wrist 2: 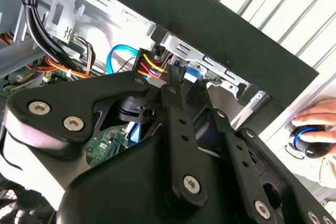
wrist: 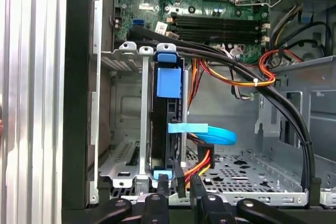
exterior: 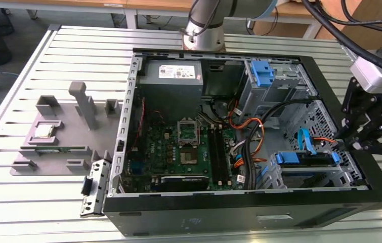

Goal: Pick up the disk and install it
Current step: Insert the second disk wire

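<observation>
The disk [exterior: 305, 159] stands on edge in the drive cage at the case's lower corner on the exterior view's right, with a bright blue carrier frame at both ends. In the first wrist view the disk [wrist: 169, 124] is seen end-on, with orange, yellow and blue cables on its right side. My gripper [exterior: 352, 147] hangs over the case's side wall, right at the disk's outer end. In the first wrist view the gripper [wrist: 178, 184] lines up with the disk's near end. The gripper [wrist 2: 189, 93] points into the same cage in the second wrist view.
The open computer case [exterior: 245, 207] lies on a slatted metal table [exterior: 22, 202]. A grey power supply [exterior: 170, 73] and an upright blue latch [exterior: 261, 73] sit at the back. A grey fixture block [exterior: 62, 131] stands on the exterior view's left. A hand [wrist 2: 317, 121] rests outside the case.
</observation>
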Robot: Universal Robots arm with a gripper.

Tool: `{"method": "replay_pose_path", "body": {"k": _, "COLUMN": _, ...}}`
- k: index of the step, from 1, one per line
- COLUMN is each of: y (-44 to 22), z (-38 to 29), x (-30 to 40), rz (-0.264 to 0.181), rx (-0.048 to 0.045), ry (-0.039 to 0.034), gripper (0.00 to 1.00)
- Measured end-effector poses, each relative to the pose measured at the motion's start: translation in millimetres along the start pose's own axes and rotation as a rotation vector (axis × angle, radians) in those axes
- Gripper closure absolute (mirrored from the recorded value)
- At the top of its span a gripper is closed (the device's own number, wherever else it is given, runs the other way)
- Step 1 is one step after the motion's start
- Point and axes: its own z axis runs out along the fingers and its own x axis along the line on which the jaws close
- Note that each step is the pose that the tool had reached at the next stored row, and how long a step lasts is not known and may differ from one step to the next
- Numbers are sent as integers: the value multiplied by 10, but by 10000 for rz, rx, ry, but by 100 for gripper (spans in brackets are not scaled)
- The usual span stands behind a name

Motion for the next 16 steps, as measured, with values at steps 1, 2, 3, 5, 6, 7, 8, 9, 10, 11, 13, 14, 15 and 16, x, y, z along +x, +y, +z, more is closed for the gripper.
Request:
{"method": "replay_pose_path", "body": {"k": 1, "y": -5, "z": 6, "x": 0, "rz": 1, "rx": -8, "ry": -4, "gripper": 70}}
{"method": "replay_pose_path", "body": {"k": 2, "y": -7, "z": 20, "x": 1, "rz": 1, "rx": -11, "ry": -4, "gripper": 70}}
{"method": "replay_pose_path", "body": {"k": 3, "y": -6, "z": 37, "x": 2, "rz": 3, "rx": -13, "ry": -7, "gripper": 70}}
{"method": "replay_pose_path", "body": {"k": 5, "y": -7, "z": 57, "x": 3, "rz": 2, "rx": -14, "ry": -8, "gripper": 70}}
{"method": "replay_pose_path", "body": {"k": 6, "y": -7, "z": 58, "x": 3, "rz": 1, "rx": -14, "ry": -6, "gripper": 70}}
{"method": "replay_pose_path", "body": {"k": 7, "y": -7, "z": 59, "x": 3, "rz": 1, "rx": -14, "ry": -5, "gripper": 70}}
{"method": "replay_pose_path", "body": {"k": 8, "y": -5, "z": 60, "x": 3, "rz": 0, "rx": -14, "ry": -6, "gripper": 70}}
{"method": "replay_pose_path", "body": {"k": 9, "y": 1, "z": 61, "x": 3, "rz": 1, "rx": -14, "ry": -9, "gripper": 70}}
{"method": "replay_pose_path", "body": {"k": 10, "y": 14, "z": 62, "x": 3, "rz": 1, "rx": -12, "ry": -10, "gripper": 70}}
{"method": "replay_pose_path", "body": {"k": 11, "y": 31, "z": 62, "x": 3, "rz": 1, "rx": -9, "ry": -10, "gripper": 70}}
{"method": "replay_pose_path", "body": {"k": 13, "y": 55, "z": 62, "x": 3, "rz": 1, "rx": -6, "ry": -9, "gripper": 70}}
{"method": "replay_pose_path", "body": {"k": 14, "y": 56, "z": 63, "x": 3, "rz": 1, "rx": -6, "ry": -8, "gripper": 70}}
{"method": "replay_pose_path", "body": {"k": 15, "y": 56, "z": 66, "x": 3, "rz": 0, "rx": -7, "ry": -8, "gripper": 70}}
{"method": "replay_pose_path", "body": {"k": 16, "y": 56, "z": 71, "x": 3, "rz": 0, "rx": -6, "ry": -9, "gripper": 70}}
